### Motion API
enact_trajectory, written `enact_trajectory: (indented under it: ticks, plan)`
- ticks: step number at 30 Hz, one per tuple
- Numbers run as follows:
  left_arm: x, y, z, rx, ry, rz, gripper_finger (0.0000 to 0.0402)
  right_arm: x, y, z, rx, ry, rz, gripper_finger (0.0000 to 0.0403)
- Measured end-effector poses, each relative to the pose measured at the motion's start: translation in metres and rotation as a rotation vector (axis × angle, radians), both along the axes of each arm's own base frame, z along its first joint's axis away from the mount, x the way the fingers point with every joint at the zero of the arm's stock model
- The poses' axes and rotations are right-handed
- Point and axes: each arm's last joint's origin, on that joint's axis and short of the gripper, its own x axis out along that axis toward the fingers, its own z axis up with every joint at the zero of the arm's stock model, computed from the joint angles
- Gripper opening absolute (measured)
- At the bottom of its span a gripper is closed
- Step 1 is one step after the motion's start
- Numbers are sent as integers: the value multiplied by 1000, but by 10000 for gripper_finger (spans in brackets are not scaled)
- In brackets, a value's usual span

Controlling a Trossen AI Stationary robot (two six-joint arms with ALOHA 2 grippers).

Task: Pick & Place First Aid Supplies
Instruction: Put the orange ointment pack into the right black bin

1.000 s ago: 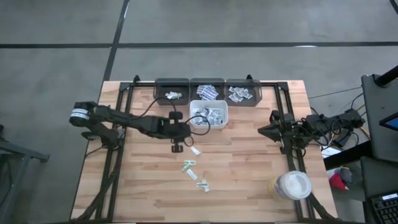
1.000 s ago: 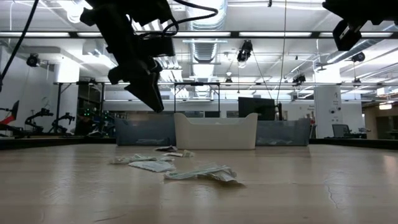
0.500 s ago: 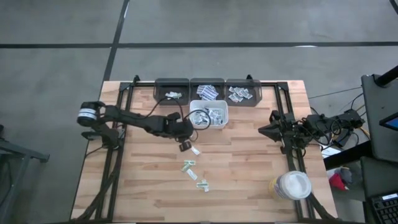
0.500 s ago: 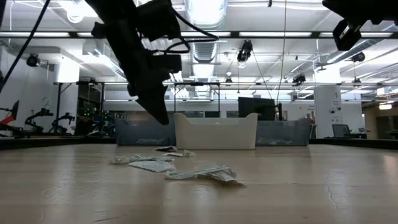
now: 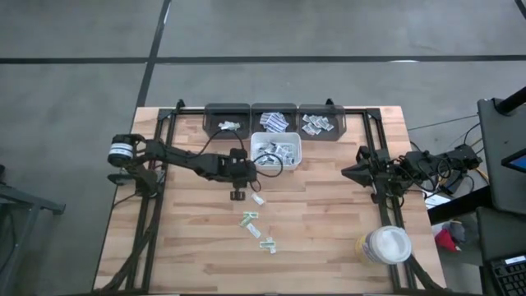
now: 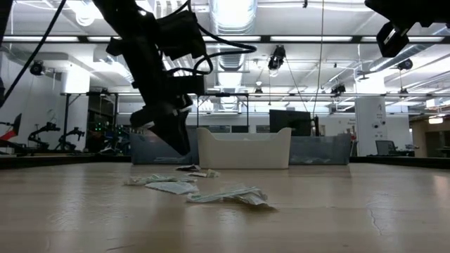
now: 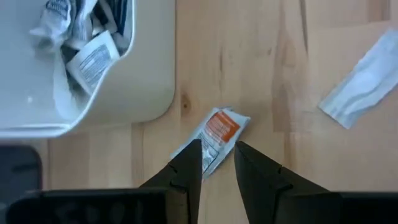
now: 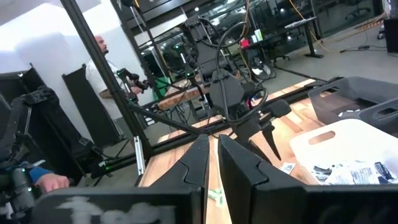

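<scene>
My left gripper (image 7: 216, 160) (image 5: 238, 194) hangs open just above the table, near the white bin (image 5: 277, 151). An orange-and-white sachet (image 7: 216, 132) lies flat on the wood, straight ahead of the fingertips and untouched. Another white sachet (image 7: 364, 79) (image 5: 258, 199) lies beside it. More sachets (image 5: 249, 218) (image 5: 268, 244) lie toward the near edge, seen in the low view as a loose heap (image 6: 211, 191). In the low view my left gripper (image 6: 176, 140) is clear of the tabletop. My right gripper (image 8: 212, 149) (image 5: 345, 173) waits shut at the table's right.
The white bin (image 7: 93, 93) holds several sachets. Three dark bins (image 5: 227, 120) (image 5: 274, 120) (image 5: 320, 122) with sachets line the far edge. A white round lidded tub (image 5: 385, 245) stands at the near right. Black frame rails (image 5: 152, 205) run along both sides.
My left gripper has come down toward the table beside the white bin, drifting a little toward the right, still open. The sachets have stayed where they lay.
</scene>
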Motion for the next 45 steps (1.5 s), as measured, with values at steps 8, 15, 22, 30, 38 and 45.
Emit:
enact_trajectory:
  ticks: [8, 15, 22, 30, 38, 45]
  plan:
    - [0, 1, -1, -68, 10, -86, 94, 0, 0, 0, 0, 0, 0, 34]
    - [2, 7, -6, -57, 25, -86, 94, 0, 0, 0, 0, 0, 0, 34]
    - [9, 8, -34, -67, 93, -85, 94, 0, 0, 0, 23, -3, 2, 34]
    - [10, 6, -53, -122, 143, -39, 71, 0, 0, 0, 46, -2, 4, 34]
    - [-8, 7, -13, -91, 84, 92, 52, 0, 0, 1, 46, -3, 4, 34]
    - [-9, 14, 3, -1, 26, 78, 57, 0, 0, 1, 45, -3, 4, 34]
